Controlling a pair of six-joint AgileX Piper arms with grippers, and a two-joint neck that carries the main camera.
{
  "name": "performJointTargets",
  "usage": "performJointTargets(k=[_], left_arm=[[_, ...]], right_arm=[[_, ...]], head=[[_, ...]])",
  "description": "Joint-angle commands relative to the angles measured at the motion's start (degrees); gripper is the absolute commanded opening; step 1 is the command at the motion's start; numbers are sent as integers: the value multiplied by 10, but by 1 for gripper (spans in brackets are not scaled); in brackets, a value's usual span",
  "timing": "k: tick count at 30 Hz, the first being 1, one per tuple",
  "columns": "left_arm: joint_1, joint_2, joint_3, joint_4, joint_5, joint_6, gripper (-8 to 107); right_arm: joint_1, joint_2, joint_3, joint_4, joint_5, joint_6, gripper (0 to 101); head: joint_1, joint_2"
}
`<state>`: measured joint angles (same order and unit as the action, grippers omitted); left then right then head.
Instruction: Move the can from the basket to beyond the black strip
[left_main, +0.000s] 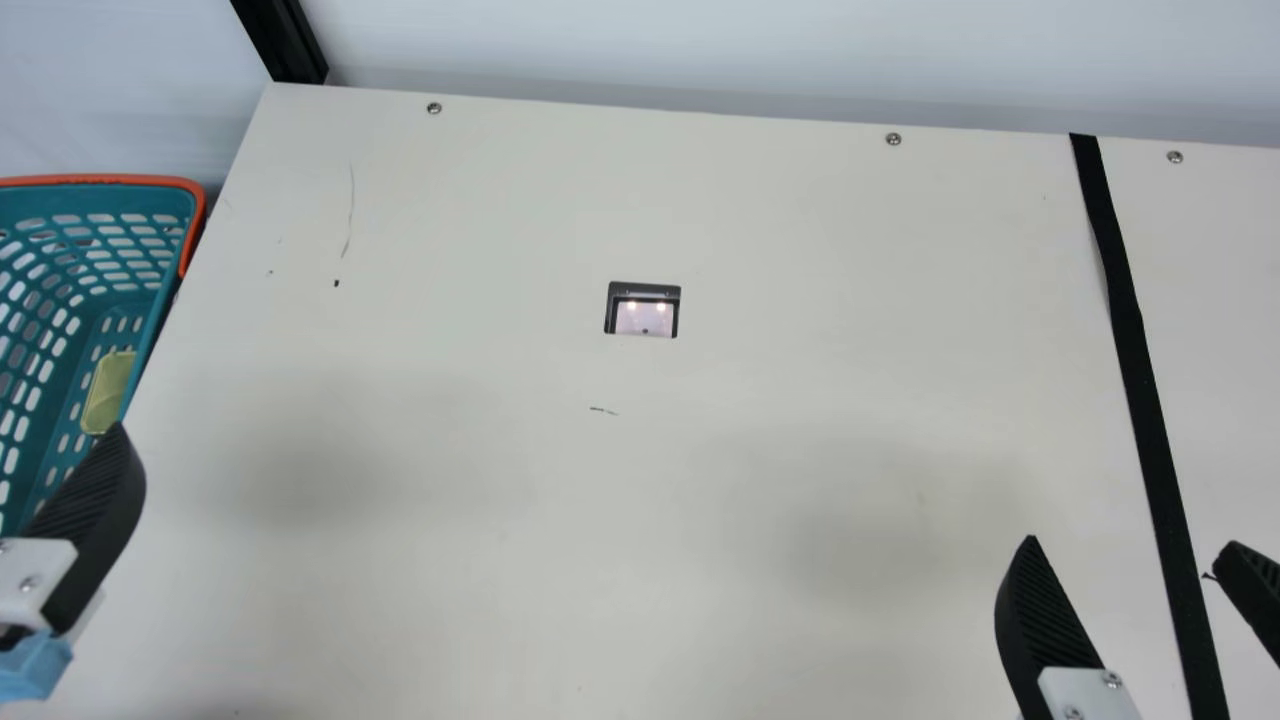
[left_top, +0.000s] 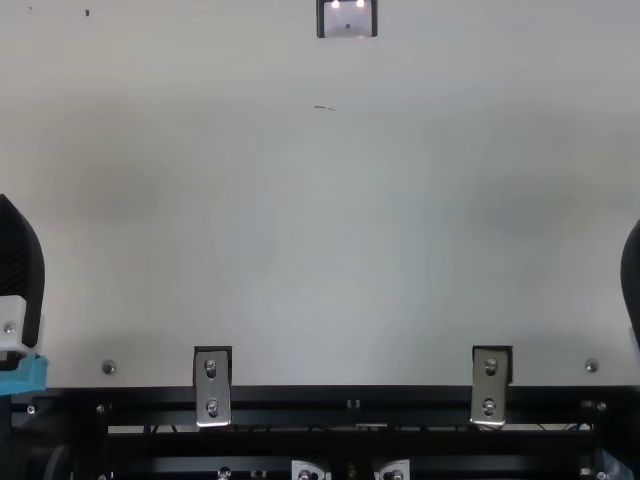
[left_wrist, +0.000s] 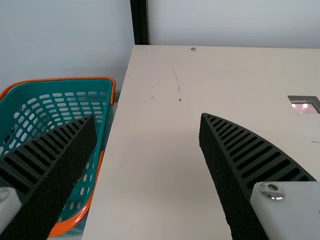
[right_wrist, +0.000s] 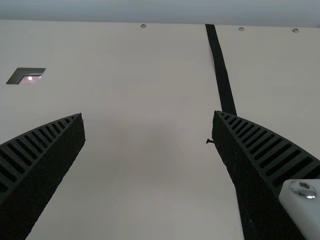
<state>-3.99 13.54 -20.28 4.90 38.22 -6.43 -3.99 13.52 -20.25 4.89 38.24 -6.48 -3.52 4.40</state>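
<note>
- I judge the task is at its start: the picking from the teal basket (left_main: 148, 181) is the step in hand.
- Inside the basket, near its table-side wall, there is a yellow-green thing (left_main: 108, 392); maybe it is the can, but I cannot be certain.
- The left gripper (left_wrist: 147, 116) has its fingers spread, with nothing between them. The right gripper (right_wrist: 148, 114) is also spread and empty, near the black strip (left_main: 1140, 370).
- The next move, I think, asks the left gripper to go over the basket, go down around the can, pinch it and lift it above the rim.
- The strip is well apart from the basket, so probably a passing to the right gripper will be needed.
- The main view gives basket and strip together; the left wrist view adds both left fingers.
</note>
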Motion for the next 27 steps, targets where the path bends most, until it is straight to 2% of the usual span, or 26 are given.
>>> performJointTargets(k=[1, 27], left_arm=[[0, 0, 0, 0, 0, 0, 90], [0, 0, 0, 0, 0, 0, 90]], right_arm=[[0, 0, 0, 0, 0, 0, 101], [0, 0, 0, 0, 0, 0, 101]], head=[[-2, 4], [-2, 4]])
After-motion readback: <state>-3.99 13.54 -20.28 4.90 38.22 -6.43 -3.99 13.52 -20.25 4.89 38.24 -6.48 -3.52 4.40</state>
